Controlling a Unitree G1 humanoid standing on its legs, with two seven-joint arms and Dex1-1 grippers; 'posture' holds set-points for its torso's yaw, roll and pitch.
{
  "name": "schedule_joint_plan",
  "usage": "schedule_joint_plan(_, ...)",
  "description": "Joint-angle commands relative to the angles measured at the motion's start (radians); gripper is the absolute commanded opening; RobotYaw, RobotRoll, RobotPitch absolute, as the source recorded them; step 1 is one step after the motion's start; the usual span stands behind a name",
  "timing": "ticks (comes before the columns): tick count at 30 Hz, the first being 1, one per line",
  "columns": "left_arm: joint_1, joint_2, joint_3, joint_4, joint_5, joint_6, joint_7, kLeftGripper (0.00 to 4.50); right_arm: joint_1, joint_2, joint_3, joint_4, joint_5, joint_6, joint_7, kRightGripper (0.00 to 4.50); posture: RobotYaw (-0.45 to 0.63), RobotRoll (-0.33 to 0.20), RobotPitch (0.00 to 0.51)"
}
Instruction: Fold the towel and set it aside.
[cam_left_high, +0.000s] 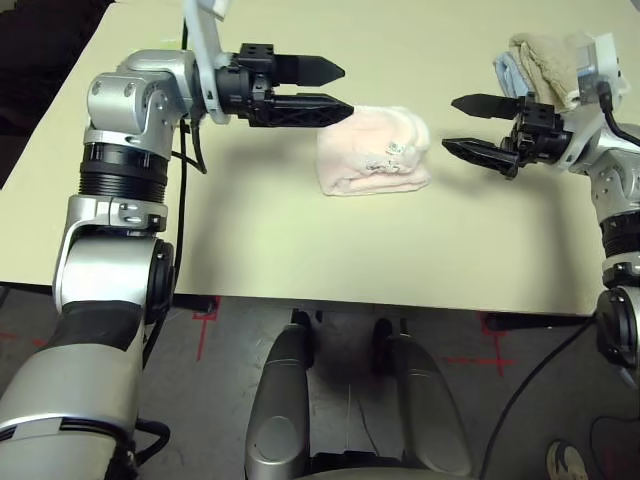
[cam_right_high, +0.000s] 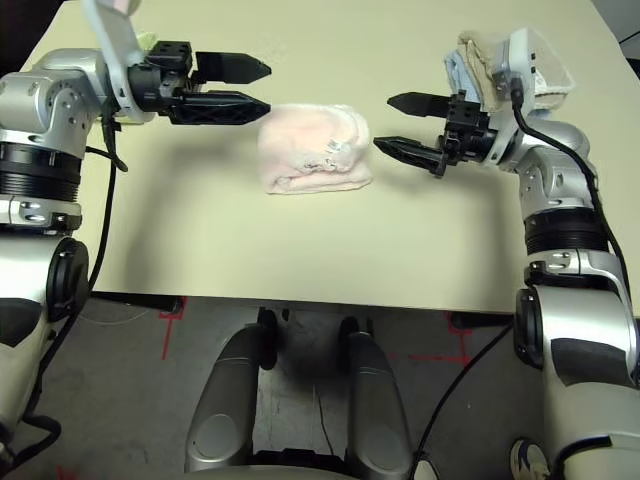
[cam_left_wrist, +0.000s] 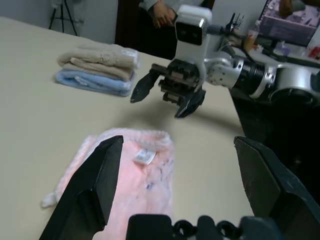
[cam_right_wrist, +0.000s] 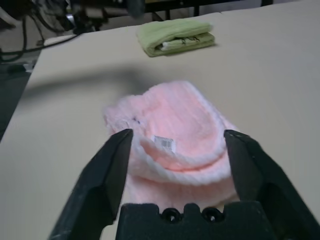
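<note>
The towel (cam_left_high: 372, 150) lies folded into a thick pale pink bundle in the middle of the table, a small white label showing on its top. My left gripper (cam_left_high: 345, 92) hovers just left of it, open, its fingertips near the towel's upper left corner and holding nothing. The left wrist view looks between its own fingers (cam_left_wrist: 95, 185) down onto the towel (cam_left_wrist: 130, 185). My right gripper (cam_left_high: 450, 125) is a short gap to the towel's right, open and empty, pointing at it. From the right wrist, the towel (cam_right_wrist: 175, 135) lies beyond that gripper's spread fingers (cam_right_wrist: 107, 170).
Beige and light-blue folded towels (cam_left_high: 540, 60) are stacked at the back right, behind my right wrist. A green folded towel (cam_right_wrist: 175, 36) lies far left on the table. A person (cam_left_wrist: 160, 12) stands beyond the table's right end. The table's front edge (cam_left_high: 300, 290) is close.
</note>
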Motion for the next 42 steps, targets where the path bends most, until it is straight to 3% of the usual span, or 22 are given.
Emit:
schedule_joint_plan(1, 0.042, 0.007, -0.024, 0.034, 0.050, -0.138, -0.067, 4.50, -0.021, -0.011, 0.009, 0.034, -0.012, -0.003, 0.032, 2.71, 0.14, 0.000, 0.297)
schedule_joint_plan(8, 0.057, -0.012, -0.009, 0.089, 0.064, -0.250, -0.112, 4.50, -0.034, -0.028, 0.011, 0.042, -0.025, -0.008, 0.074, 0.04, 0.12, 0.000, 0.294)
schedule_joint_plan(19, 0.019, -0.070, -0.021, 0.234, 0.140, -0.417, -0.059, 4.43, -0.088, 0.034, 0.026, 0.069, -0.032, -0.020, 0.075, 0.01, 0.13, 0.000, 0.304)
schedule_joint_plan(22, 0.007, -0.081, -0.016, 0.269, 0.154, -0.433, -0.050, 3.81, -0.097, 0.041, 0.027, 0.083, -0.034, -0.028, 0.077, 0.00, 0.13, 0.000, 0.305)
schedule_joint_plan(32, -0.006, -0.092, -0.010, 0.311, 0.165, -0.530, -0.099, 0.03, -0.097, 0.050, 0.030, 0.087, -0.035, -0.034, 0.085, 0.00, 0.13, 0.000, 0.305)
schedule_joint_plan(37, -0.046, -0.128, -0.013, 0.350, 0.182, -0.542, -0.067, 0.03, -0.133, 0.094, 0.032, 0.120, -0.034, -0.049, 0.078, 0.00, 0.13, 0.000, 0.308)
schedule_joint_plan(42, -0.072, -0.222, -0.021, 0.388, 0.206, -0.547, 0.009, 0.03, -0.137, 0.157, 0.043, 0.156, -0.062, -0.097, 0.057, 0.00, 0.14, 0.000, 0.310)
